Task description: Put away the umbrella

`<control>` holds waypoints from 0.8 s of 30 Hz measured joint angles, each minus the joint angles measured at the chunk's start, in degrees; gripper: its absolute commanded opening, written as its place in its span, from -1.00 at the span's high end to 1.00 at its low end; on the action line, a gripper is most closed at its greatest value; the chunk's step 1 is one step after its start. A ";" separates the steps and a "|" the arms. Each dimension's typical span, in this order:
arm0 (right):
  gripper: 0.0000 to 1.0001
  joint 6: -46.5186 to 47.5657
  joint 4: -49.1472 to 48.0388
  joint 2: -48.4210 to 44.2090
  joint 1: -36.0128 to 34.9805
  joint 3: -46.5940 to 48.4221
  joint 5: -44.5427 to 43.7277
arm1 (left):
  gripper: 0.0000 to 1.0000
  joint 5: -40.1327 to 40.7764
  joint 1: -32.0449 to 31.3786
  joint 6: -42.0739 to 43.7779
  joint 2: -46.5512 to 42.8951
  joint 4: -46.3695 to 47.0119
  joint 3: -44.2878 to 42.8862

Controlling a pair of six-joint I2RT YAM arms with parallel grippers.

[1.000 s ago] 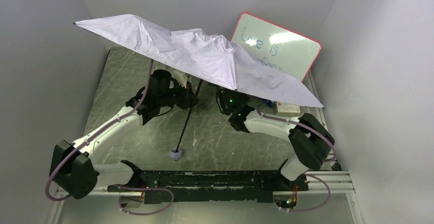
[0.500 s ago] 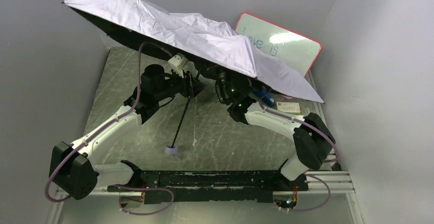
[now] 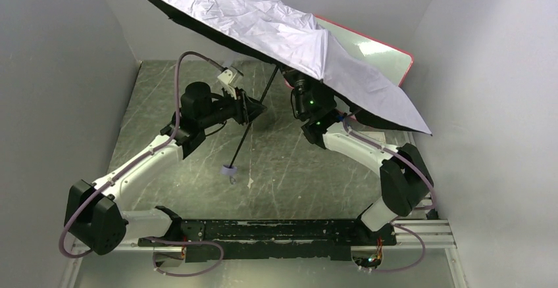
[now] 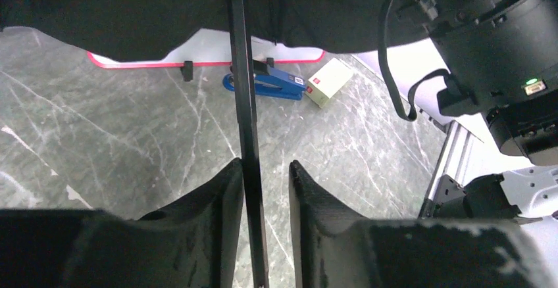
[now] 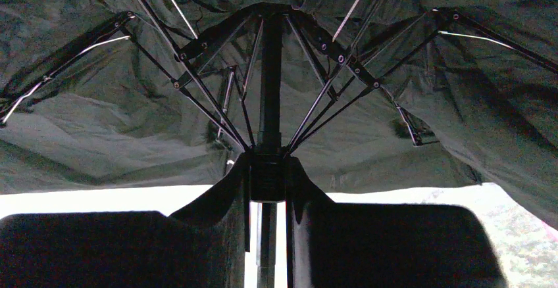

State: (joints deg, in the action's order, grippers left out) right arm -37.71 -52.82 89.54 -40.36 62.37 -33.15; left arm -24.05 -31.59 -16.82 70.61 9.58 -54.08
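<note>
Progress: umbrella point(image 3: 263, 28) partly collapsed, folding begun

As I judge it, the putting-away has begun. The canopy is slack, partly collapsed and tilted. In the top view its high edge is at 11 o'clock and its low edge drops toward 3 o'clock, over the far half of the table point(image 3: 151, 110). In the right wrist view the ribs point(image 5: 197, 84) are bent at their joints. The black shaft point(image 4: 240, 71) slants down toward 7 o'clock to the small grey handle point(image 3: 229, 169) near the table's middle. I cannot tell whether the handle touches the surface.

My right gripper point(image 5: 268, 162) is up under the canopy, clamped on the runner point(image 5: 266, 179) where the ribs meet the shaft. My left gripper point(image 4: 266, 169) has its fingers apart with the shaft running between them. One finger is close against the shaft and the other is clear of it, so there is no grip there.

By my reckoning, what is left is to draw the runner fully down, finish collapsing the canopy, shorten the shaft and stow it.

I can read no writing. The red-framed whiteboard point(image 3: 385, 54) at 1 o'clock is mostly hidden by fabric. At its foot a small white box point(image 4: 331, 81) with a red mark lies beside a blue clip-like object point(image 4: 263, 84), and the box's label is too small to make out.
</note>
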 measured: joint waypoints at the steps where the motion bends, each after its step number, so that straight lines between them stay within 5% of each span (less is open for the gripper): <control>1: 1.00 0.00 0.04 0.00 0.35 0.13 0.20 | 0.41 -0.42 0.00 -0.11 0.24 0.31 0.00; 5: 1.00 0.00 0.00 -0.09 1.05 0.87 1.05 | 0.52 -1.77 0.00 -0.50 1.49 0.96 0.00; 11: 1.00 -0.85 -0.02 -0.57 1.09 0.87 2.19 | 0.34 -3.43 -0.02 -0.61 2.60 0.96 0.00; 16: 1.00 -1.29 0.09 -0.57 1.14 1.40 2.69 | 0.90 -3.69 -0.02 -0.76 2.64 0.98 0.00; 24: 1.00 -1.05 1.01 -1.01 1.18 2.51 4.24 | 0.91 -3.06 0.33 -1.38 2.69 1.27 -0.28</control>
State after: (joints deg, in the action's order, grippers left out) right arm -38.76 -51.81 88.53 -39.18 64.88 -28.91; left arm -27.11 -31.27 -18.20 73.30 10.85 -54.37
